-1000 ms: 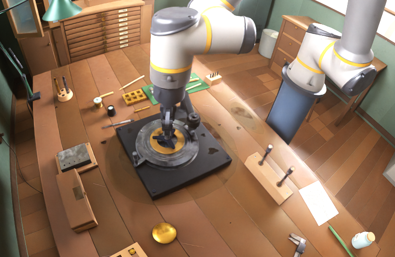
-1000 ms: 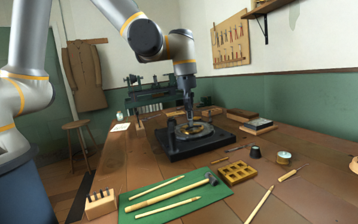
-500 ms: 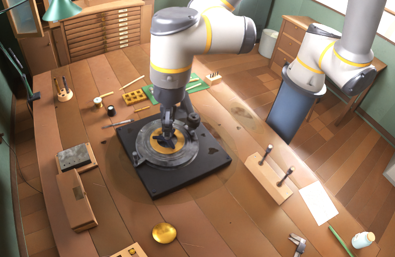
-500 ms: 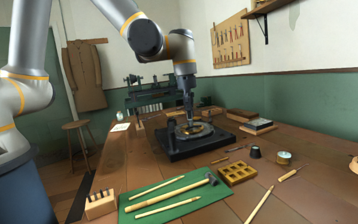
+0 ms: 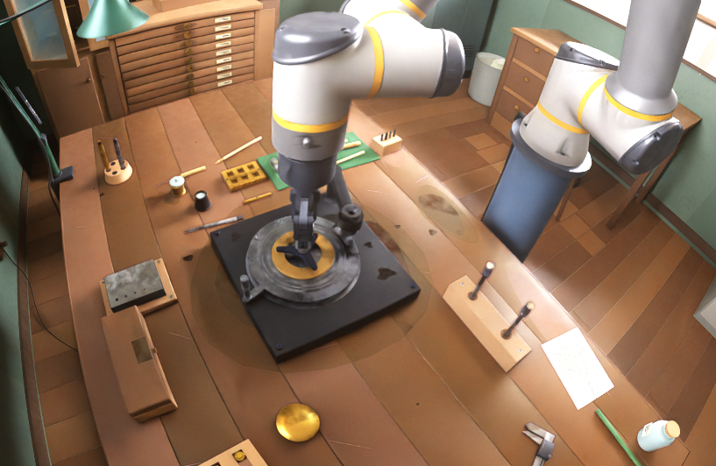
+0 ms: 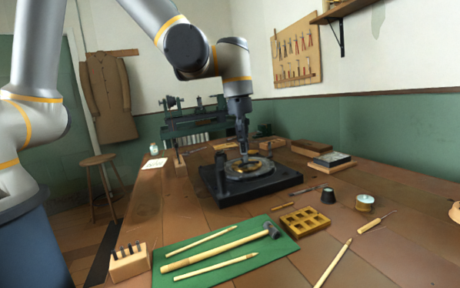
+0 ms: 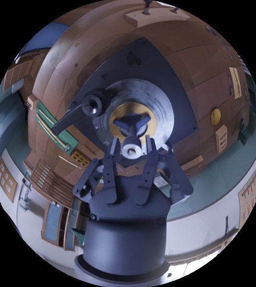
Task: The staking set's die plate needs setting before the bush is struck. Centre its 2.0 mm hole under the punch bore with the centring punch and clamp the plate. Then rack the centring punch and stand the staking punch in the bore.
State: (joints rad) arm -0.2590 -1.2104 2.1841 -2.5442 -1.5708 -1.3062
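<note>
The round steel die plate [image 5: 303, 260] [image 6: 249, 167] [image 7: 142, 107] lies on the black base of the staking set, with a brass disc at its centre and a dark winged clamp knob [image 5: 302, 256] [image 7: 131, 123] standing on that disc. My gripper [image 5: 304, 242] [image 6: 245, 157] [image 7: 131, 146] hangs straight over the knob's knurled stem, open and holding nothing. The staking frame's arm with its punch bore [image 5: 350, 215] [image 7: 93, 105] rises just behind the plate. Two punches [image 5: 482, 279] [image 5: 518, 318] stand in the wooden rack on the right of the bench.
A yellow compartment tray [image 5: 243, 175] [image 6: 305, 221] sits behind the base, beside a green mat [image 6: 224, 250] with a hammer and sticks. A steel block [image 5: 134, 284] and wooden box [image 5: 138, 362] lie left; a brass dome [image 5: 297, 422] lies in front.
</note>
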